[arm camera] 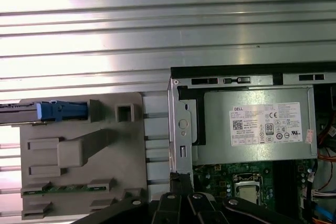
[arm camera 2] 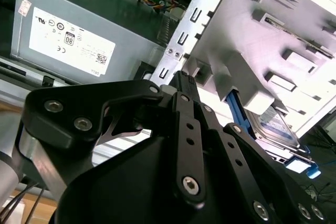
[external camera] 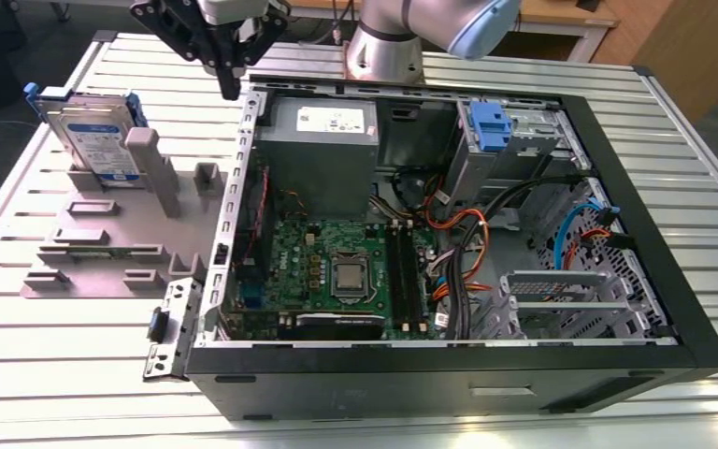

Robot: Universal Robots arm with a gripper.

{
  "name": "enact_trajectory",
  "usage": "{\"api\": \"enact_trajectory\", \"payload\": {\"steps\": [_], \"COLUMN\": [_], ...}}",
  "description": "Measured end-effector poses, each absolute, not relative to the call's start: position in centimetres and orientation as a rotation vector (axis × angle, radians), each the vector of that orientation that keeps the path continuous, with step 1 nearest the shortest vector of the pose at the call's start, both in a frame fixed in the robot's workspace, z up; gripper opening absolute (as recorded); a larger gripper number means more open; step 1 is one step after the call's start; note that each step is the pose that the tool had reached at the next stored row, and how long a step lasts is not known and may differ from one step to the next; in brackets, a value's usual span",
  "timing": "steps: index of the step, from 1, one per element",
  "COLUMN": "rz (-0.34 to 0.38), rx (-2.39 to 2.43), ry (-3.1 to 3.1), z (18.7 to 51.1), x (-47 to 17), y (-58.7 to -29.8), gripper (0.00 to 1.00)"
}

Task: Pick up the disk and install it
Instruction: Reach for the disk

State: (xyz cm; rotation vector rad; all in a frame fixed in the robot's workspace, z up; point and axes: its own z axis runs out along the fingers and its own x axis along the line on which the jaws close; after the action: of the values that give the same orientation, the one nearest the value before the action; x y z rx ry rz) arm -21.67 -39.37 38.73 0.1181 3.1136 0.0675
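The claw (external camera: 228, 89) hangs by a corner of the computer case (external camera: 459, 379), its fingers pressed together and holding nothing. The disk (external camera: 94, 136) stands upright in the grey rack (external camera: 122, 253), beside the case on the exterior view's left.

A ribbed metal table (external camera: 60, 327) is seen across the whole exterior view. An open black computer case (external camera: 459, 379) is laid on its side on it, from the centre to the lower right of the frame. A grey slotted fixture (external camera: 97, 257) is set flat on it at the left, just beside the case.
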Motion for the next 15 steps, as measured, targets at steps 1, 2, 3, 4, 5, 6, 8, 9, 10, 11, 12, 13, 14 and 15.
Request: {"api": "enact_trajectory", "payload": {"steps": [1, 2, 3, 4, 5, 6, 8, 9, 10, 11, 12, 13, 14, 15], "rz": [0.068, 0.068, 0.068, 0.068, 0.068, 0.068, 0.068, 0.068, 0.068, 0.068, 0.068, 0.068, 0.068, 0.068], "rx": [0.118, 0.118, 0.118, 0.118, 0.118, 0.118, 0.118, 0.118, 0.118, 0.118, 0.118, 0.118, 0.118, 0.118], "ry": [3.114, 3.114, 3.114, 3.114, 3.114, 3.114, 3.114, 3.114, 3.114, 3.114, 3.114, 3.114, 3.114, 3.114], "z": [38.72, 38.71, 38.71, 38.70, 38.69, 38.68, 38.69, 38.68, 38.69, 38.69, 38.68, 38.68, 38.68, 38.69], "x": [-21.80, -21.92, -22.04, -22.16, -22.27, -22.31, -22.33, -22.35, -22.35, -22.40, -22.44, -22.44, -22.45, -22.49], "y": [-39.37, -39.37, -39.37, -39.37, -39.37, -39.36, -39.36, -39.37, -39.36, -39.36, -39.36, -39.37, -39.36, -39.36], "gripper": [0.11, 0.11, 0.11, 0.11, 0.11, 0.11, 0.11, 0.11, 0.11, 0.11, 0.11, 0.11, 0.11, 0.11]}}
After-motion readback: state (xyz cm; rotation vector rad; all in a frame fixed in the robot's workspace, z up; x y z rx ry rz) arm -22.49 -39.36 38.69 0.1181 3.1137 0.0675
